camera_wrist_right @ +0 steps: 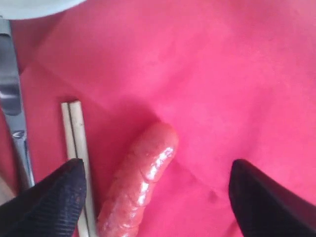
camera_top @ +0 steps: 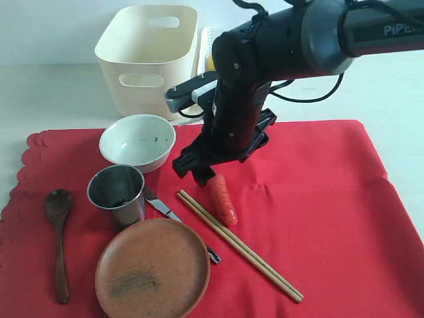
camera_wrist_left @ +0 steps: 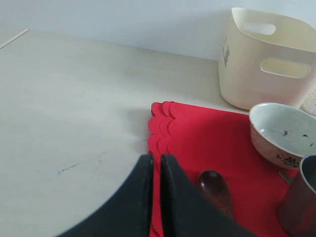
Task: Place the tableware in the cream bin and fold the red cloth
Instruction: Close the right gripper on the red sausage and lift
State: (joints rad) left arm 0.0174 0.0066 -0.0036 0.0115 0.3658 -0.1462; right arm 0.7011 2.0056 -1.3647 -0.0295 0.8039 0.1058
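Exterior view: taking the red cloth [camera_top: 318, 199] as a clock face, the cream bin [camera_top: 149, 59] stands off it beyond 11 o'clock, holding no tableware that shows. All the tableware but the chopsticks lies on the cloth's left half. The pale bowl [camera_top: 137, 142] is at 10, the steel cup [camera_top: 117, 192] just below it, the dark wooden spoon [camera_top: 58, 232] at 8 and the brown plate [camera_top: 152, 268] at 7. The knife [camera_top: 159, 205] is partly under the plate's rim, and the chopsticks [camera_top: 238, 245] slant toward 5. The right gripper [camera_top: 205, 173] hangs over the upper end of the sausage [camera_top: 224, 199], probably to clear food away.

Left wrist view: the left gripper [camera_wrist_left: 156, 163] is clenched on nothing. It is parked off to the left, facing the cloth's scalloped edge [camera_wrist_left: 168, 123] and the spoon [camera_wrist_left: 215, 190], likely waiting.

Right wrist view: the right gripper [camera_wrist_right: 158, 197] is spread wide and straddles the sausage [camera_wrist_right: 140, 177] without touching it. The chopsticks [camera_wrist_right: 76, 138] lie just beside one pad [camera_wrist_right: 49, 202], so closing risks nudging them.
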